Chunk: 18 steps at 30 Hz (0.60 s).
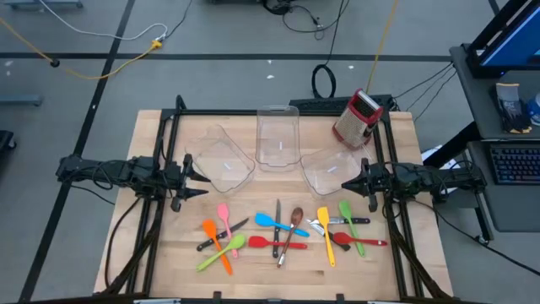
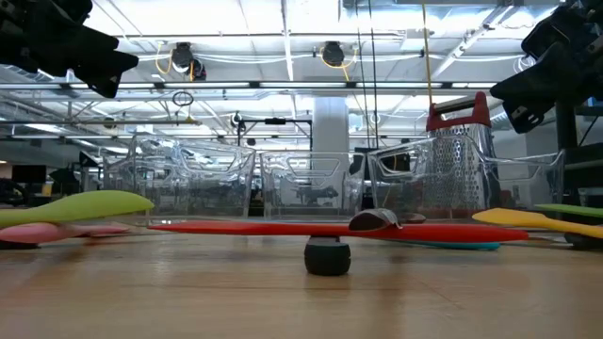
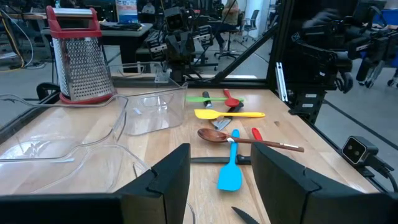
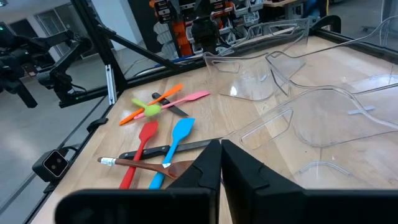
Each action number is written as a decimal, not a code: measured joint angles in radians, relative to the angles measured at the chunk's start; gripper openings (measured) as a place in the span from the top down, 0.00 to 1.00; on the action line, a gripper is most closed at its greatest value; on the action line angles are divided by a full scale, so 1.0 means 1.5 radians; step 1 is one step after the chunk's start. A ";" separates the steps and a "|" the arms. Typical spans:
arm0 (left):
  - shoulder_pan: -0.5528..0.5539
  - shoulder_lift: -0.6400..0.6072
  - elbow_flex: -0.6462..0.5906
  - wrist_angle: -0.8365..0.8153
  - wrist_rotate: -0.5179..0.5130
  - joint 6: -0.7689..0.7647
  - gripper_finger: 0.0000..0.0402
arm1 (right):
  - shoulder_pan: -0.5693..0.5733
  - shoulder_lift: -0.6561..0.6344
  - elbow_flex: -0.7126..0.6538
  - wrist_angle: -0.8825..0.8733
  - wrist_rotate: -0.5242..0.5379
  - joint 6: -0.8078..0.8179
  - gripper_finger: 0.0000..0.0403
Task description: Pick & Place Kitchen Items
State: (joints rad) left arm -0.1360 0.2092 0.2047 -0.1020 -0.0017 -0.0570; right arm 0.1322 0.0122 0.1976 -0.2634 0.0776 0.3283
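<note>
The kitchen items lie flat in a loose row near the table's near edge: orange spatula (image 1: 218,245), pink spatula (image 1: 224,214), green spoon (image 1: 221,253), a black-handled knife (image 1: 221,235), blue spatula (image 1: 279,222), brown spoon (image 1: 295,219), red spatula (image 1: 274,242), yellow spatula (image 1: 325,232), green spatula (image 1: 348,219) and red spoon (image 1: 354,241). My left gripper (image 1: 201,176) (image 3: 221,152) hovers open on the table's left side, above the items. My right gripper (image 1: 344,184) (image 4: 221,144) hovers shut on the right side. Neither touches anything.
Three clear plastic bins (image 1: 224,162) (image 1: 277,135) (image 1: 329,169) stand across the middle of the table, between the grippers and beyond them. A red-topped metal box grater (image 1: 359,118) stands at the far right corner. A black frame (image 1: 173,127) runs along the table's sides.
</note>
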 joint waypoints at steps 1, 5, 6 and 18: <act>0.000 0.000 0.000 0.000 0.000 0.000 0.57 | 0.000 0.000 0.000 0.000 0.000 0.000 0.98; 0.000 0.000 0.000 0.000 0.000 0.000 0.57 | 0.000 0.000 0.000 0.000 0.000 0.000 0.98; 0.000 0.000 0.000 0.000 0.000 0.000 0.57 | 0.000 0.000 0.000 0.000 0.000 0.000 0.98; 0.000 0.000 0.000 0.000 0.000 0.000 0.57 | 0.000 0.000 0.000 0.001 0.001 -0.009 0.98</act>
State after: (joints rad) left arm -0.1363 0.2092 0.2047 -0.1020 -0.0017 -0.0570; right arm 0.1326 0.0124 0.1978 -0.2616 0.0794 0.3141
